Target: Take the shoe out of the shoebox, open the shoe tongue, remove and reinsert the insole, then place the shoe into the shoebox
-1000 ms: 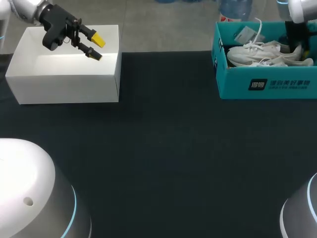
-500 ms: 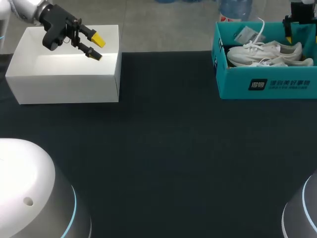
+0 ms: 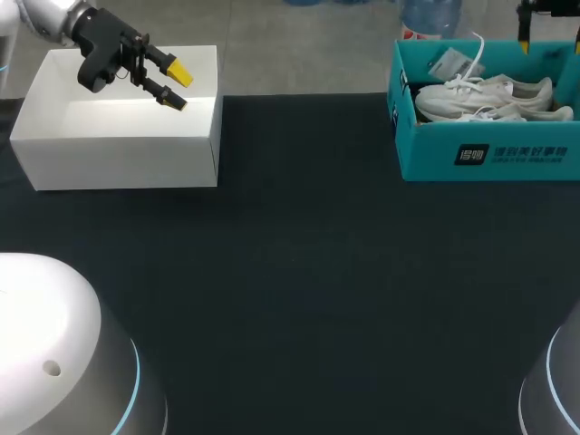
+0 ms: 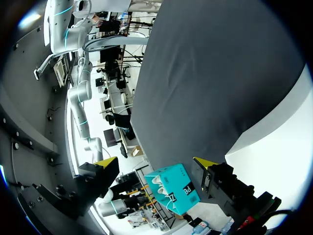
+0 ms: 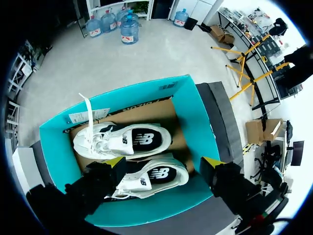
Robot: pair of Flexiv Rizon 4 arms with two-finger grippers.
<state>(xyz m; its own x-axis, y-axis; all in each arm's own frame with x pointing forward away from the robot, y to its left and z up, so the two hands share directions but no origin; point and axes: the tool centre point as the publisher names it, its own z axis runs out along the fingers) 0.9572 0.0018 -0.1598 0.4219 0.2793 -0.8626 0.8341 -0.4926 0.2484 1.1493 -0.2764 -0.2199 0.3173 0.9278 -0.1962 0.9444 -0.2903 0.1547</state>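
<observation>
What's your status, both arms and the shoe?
Left pincer open, over white box. Right pincer open, above teal shoebox, holding nothing. Two white shoes inside shoebox, none lifted. Nothing between right pincer and shoes.

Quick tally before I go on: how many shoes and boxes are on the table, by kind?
White shoes: 2
Teal shoebox: 1
White box: 1
Total: 4
</observation>
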